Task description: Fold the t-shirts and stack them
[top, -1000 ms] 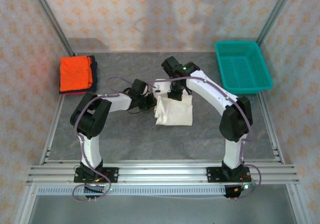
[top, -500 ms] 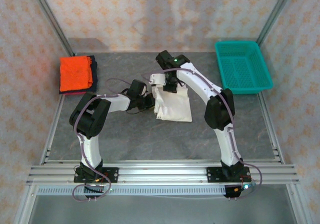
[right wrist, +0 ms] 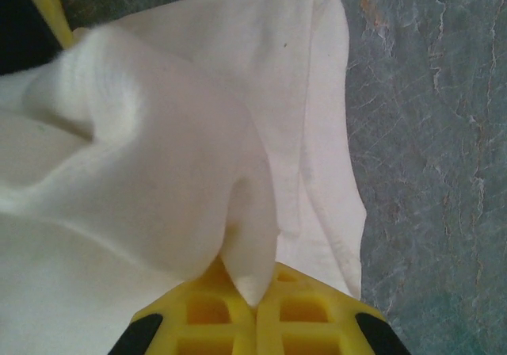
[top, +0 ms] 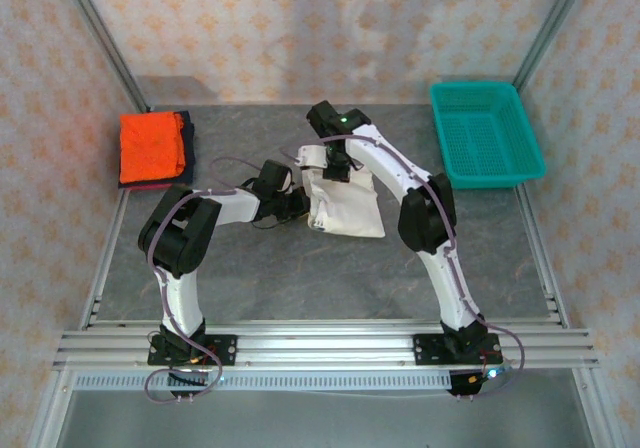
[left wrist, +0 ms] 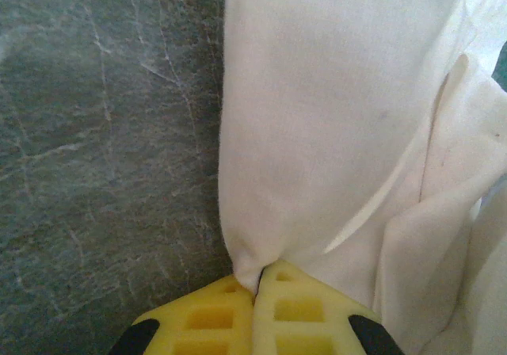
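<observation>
Between the yellow pads (left wrist: 214, 319) of my left pincer (left wrist: 255, 286), which are pressed together, sits a pinched fold of the white t-shirt (left wrist: 333, 117). The cloth rises from the pinch in a smooth panel, with looser folds and a seam line to its right. To its left is the bare grey, marble-veined table (left wrist: 95, 149).

My right pincer (right wrist: 255, 298) is likewise clamped on the same shirt, nipping a peaked fold that bunches up to the left. A flatter double layer lies beyond it on the table, its edge running down the right side.

From above, my left pincer grips the shirt's left edge and my right one grips its far edge, near the far left corner. That corner stands lifted and rumpled, while the near part of the shirt lies flat around the middle of the table.

Well apart, at the far left of the table, a folded orange t-shirt (top: 150, 145) lies on a navy t-shirt (top: 187, 150), whose dark edge shows along the orange one's right and near sides. At the far right stands a teal mesh basket (top: 520, 128).
</observation>
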Action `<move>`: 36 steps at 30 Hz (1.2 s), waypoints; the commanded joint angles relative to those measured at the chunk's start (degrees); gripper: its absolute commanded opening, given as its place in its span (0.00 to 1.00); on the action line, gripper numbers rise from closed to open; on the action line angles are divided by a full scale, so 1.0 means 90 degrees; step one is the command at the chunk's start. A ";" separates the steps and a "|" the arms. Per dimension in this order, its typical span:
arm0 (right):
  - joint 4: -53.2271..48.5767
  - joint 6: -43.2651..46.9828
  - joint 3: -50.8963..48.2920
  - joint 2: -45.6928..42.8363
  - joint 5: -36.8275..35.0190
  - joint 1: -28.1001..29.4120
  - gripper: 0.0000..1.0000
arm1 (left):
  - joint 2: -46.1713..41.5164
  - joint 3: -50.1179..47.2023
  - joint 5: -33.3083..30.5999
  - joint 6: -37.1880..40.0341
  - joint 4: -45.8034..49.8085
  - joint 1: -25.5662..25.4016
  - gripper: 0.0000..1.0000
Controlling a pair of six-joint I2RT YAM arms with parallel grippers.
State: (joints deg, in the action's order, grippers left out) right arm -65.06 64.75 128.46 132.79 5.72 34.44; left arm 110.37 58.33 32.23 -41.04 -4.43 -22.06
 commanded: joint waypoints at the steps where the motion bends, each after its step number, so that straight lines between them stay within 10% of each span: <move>1: 0.0390 -0.0017 0.0190 0.0184 -0.0205 -0.0047 0.00 | 0.0264 -0.0374 -0.0339 0.0028 0.1056 0.0059 0.01; 19: 0.1739 -0.0189 -0.0195 0.0670 -0.0271 -0.0043 0.03 | 0.0247 -0.0451 -0.0348 0.0038 0.1009 0.0088 0.01; 24: 0.1980 -0.0396 -0.0332 0.0707 -0.0054 -0.0047 0.21 | 0.0181 -0.0465 -0.0377 0.0028 0.1036 0.0088 0.02; 30: 0.2057 -0.0540 -0.0468 0.0450 -0.0029 -0.0052 0.72 | -0.0020 -0.0543 -0.0484 0.0009 0.1163 0.0108 0.05; 36: 0.2530 -0.0889 -0.1032 -0.0223 0.0040 -0.0085 0.85 | -0.0340 -0.0599 -0.0493 -0.0168 0.1196 0.0117 0.17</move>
State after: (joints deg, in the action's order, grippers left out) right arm -44.21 59.13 121.32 136.64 5.15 34.00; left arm 107.57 55.57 31.66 -41.80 -3.07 -21.58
